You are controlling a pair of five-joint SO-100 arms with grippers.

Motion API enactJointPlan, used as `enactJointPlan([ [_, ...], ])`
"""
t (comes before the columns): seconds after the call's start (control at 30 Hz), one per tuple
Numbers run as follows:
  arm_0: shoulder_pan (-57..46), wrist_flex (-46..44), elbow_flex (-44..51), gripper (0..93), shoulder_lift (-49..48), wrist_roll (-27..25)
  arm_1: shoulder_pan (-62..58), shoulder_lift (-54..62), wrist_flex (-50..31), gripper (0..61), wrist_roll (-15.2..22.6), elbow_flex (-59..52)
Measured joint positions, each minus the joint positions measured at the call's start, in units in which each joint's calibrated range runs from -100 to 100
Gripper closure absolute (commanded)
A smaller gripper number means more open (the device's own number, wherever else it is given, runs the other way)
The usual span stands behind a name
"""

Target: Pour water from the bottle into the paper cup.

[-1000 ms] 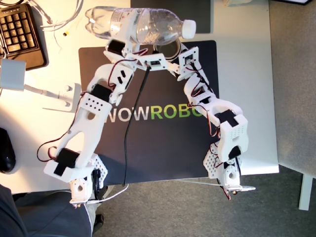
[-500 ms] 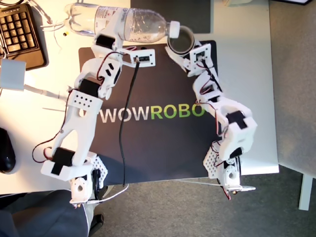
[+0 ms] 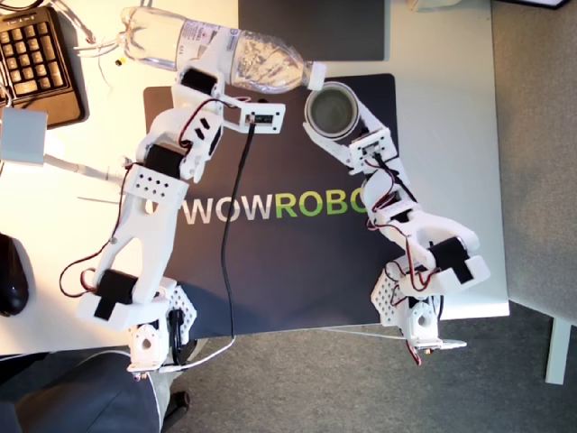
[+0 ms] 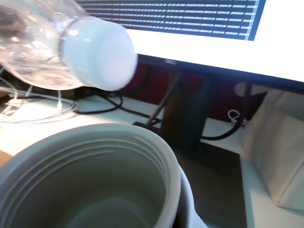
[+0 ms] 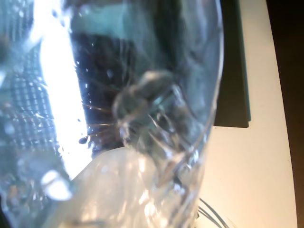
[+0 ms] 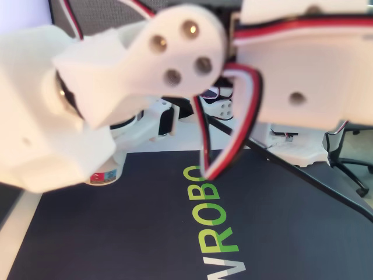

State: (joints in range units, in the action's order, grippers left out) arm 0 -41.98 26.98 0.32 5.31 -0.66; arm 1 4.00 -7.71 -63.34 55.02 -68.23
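The bottle (image 3: 221,50) lay nearly flat in the air above the far edge of the black mat (image 3: 270,271), its white cap (image 3: 315,75) on and pointing at the cup (image 3: 332,111), cap just beside the rim! In the second wrist view the cap (image 4: 99,53) hung right above the cup (image 4: 90,175), whose ribbed grey inside looked dry. Water showed only as glints in the clear plastic (image 5: 142,118).

My first hand (image 3: 203,81) was clenched round the bottle's middle, the arm on the exterior view's left. My second hand (image 3: 347,135) gripped the cup from the exterior view's right, holding it upright over the mat.

Out on the white tabletop (image 3: 442,135), a keyboard (image 3: 36,59) sat in the exterior view's top left corner, and a monitor (image 4: 199,28) glowed behind the cup.
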Motion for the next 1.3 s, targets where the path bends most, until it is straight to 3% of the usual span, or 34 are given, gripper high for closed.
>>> enactJointPlan([
  [0.43,-1.11,3.66,0.0,92.7,-0.09,3.66,4.4,0.09,1.14,60.8,-1.17,-0.36],
  [1.3,-1.11,4.56,0.45,92.7,-0.09,5.76,3.7,0.09,14.76,60.9,-3.37,8.19],
])
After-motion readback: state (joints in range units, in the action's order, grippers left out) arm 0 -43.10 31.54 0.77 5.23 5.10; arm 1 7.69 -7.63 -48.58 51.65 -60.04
